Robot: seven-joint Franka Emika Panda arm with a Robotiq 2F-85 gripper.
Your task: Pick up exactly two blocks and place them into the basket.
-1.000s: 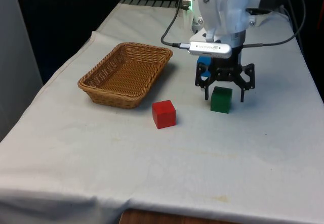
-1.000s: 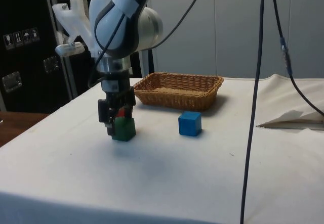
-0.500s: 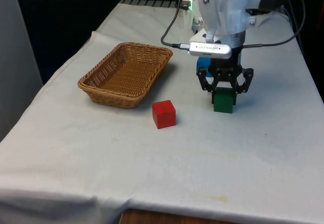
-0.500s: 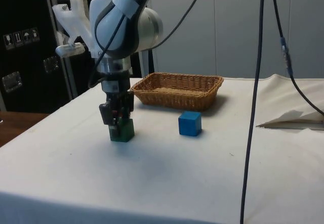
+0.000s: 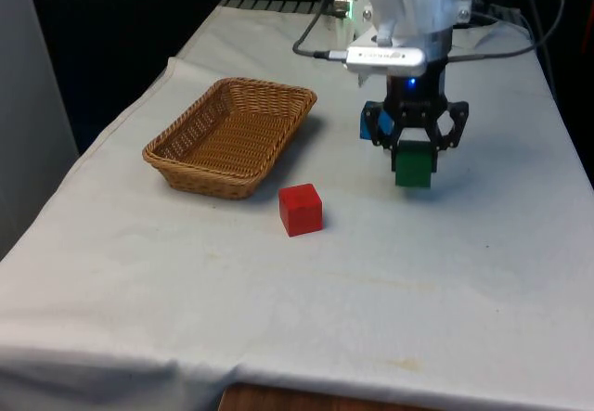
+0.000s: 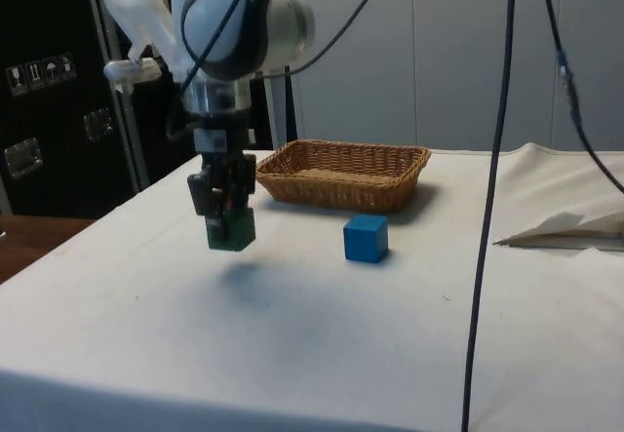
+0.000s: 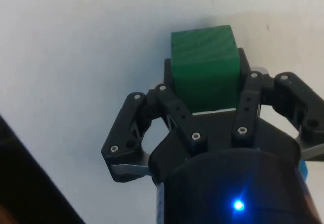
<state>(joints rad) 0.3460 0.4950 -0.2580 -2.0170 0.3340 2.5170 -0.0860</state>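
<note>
Hanging clear of the surface (image 5: 464, 272), the green block (image 5: 413, 164) sat clamped between the black fingers (image 7: 174, 110) of the gripper (image 5: 414, 148), its shadow spread on the white cloth below in the side view. It was a plain cube with flat matte faces and sharp edges; the wrist view showed faint ridged lines across its top face (image 7: 205, 57). Half a second before, that same block rested on the cloth with the fingers already closed on it, and a second before the fingers stood apart around it; since then it had been lifted straight up.

Three blocks were there, one of each colour. The red block (image 5: 301, 209), also a cube, lay on the cloth toward the front view's left of the held one, well apart from it and near the basket's corner, unmoved. The blue block (image 6: 366, 238), another cube, stood on the cloth to the right of the gripper and in front of the basket in the side view, partly hidden behind the gripper in the front view, also unmoved.

One basket (image 5: 186, 147) stood further to the front view's left: a rectangular, shallow tray of woven tan wicker with flared sides.
</note>
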